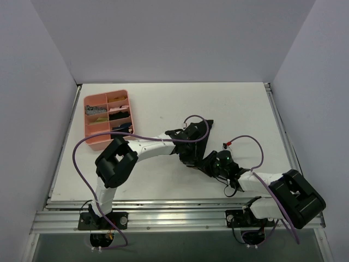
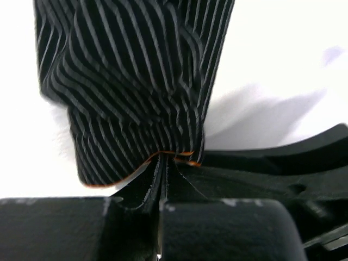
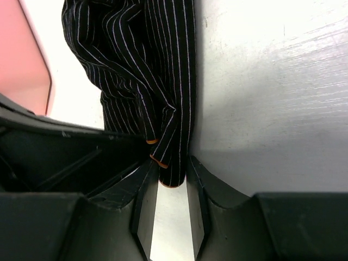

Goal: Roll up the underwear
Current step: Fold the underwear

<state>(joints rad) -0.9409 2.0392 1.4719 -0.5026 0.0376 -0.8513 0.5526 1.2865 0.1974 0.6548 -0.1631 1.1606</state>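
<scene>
Tabletop [image 1: 163,103]: underwear [image 2: 136,81] pinched in L claw [image 2: 163,162], R claw [image 3: 169,173] part open around its edge.

The pink tray [image 1: 106,120] is blocking the table's [image 1: 240,109] far left corner. The left arm [image 1: 147,148] and right arm [image 1: 264,183] are crowding the middle, leaving the far right corner open.

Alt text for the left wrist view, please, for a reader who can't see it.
The left claw, shut, pinches the orange-trimmed edge of the black pinstriped fabric underwear, which bunches in folds above it, with the white tabletop behind.
</scene>
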